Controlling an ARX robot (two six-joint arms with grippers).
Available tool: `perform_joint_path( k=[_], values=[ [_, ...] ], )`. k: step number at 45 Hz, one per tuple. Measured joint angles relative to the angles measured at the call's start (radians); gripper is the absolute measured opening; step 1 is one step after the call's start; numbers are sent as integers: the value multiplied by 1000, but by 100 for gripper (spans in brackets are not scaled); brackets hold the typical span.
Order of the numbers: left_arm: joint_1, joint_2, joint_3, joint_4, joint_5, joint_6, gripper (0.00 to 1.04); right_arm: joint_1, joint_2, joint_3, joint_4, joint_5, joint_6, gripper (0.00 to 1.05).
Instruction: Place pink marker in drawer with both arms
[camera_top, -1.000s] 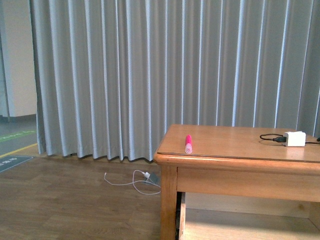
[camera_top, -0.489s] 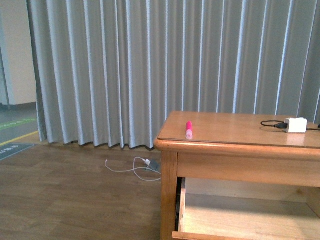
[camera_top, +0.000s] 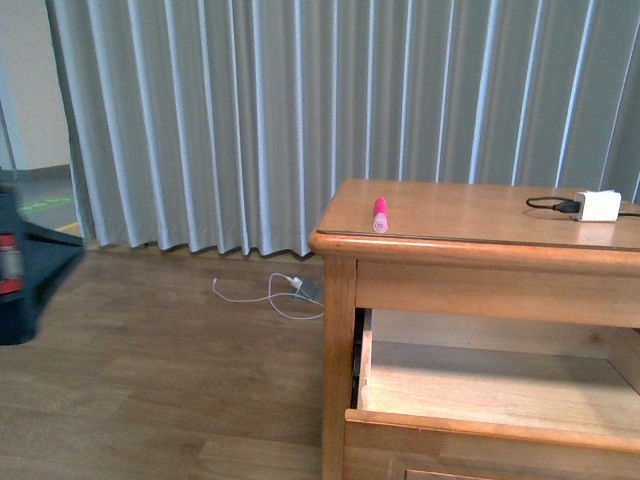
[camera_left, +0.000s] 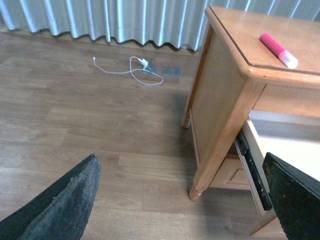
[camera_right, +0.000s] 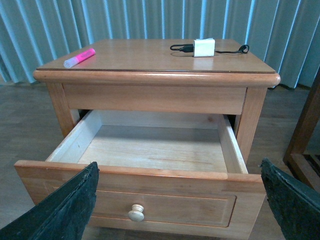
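1. Drawer (camera_top: 480, 428) space fills more of our front view than it did half a second ago. Its pale floor and front rim have risen into frame, and the cabinet (camera_top: 338, 330) sits higher in the picture. A dark, blurred shape (camera_top: 20, 262) has entered at the left edge; we cannot tell what it is.
2. Our left gripper (camera_left: 180, 157) is spread wide, and its flat black fingers (camera_left: 65, 200) grasp nothing. It hangs above the wooden floor (camera_left: 75, 115), beside the cabinet's left side.
3. Our right gripper (camera_right: 180, 164) is likewise spread wide and carries nothing. It faces the pulled-out drawer from the front, with the round pale knob (camera_right: 136, 213) between its fingers (camera_right: 60, 210) in that view. It touches neither the drawer nor the knob.
4. We see the pink marker (camera_top: 380, 214) lying flat on the cabinet top, near the front left corner. It is bright magenta, and its paler rounded end points toward the front edge. It lies well apart from both grippers and outside the drawer.
5. A white charger block (camera_top: 598, 206) with a black cable rests toward the back right of the same top. A white cord (camera_top: 262, 296) lies looped on the floor before the grey curtain (camera_top: 250, 120).
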Motion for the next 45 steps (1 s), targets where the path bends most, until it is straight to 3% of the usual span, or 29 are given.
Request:
perform_joint_path(
  k=[26,45],
  values=[
    [-137,654,686,-68,-6,90,99,0,0,0,0,0,0,96],
    [-230,1014,1210,-254,-18,84,99,0,0,0,0,0,0,96]
  ],
)
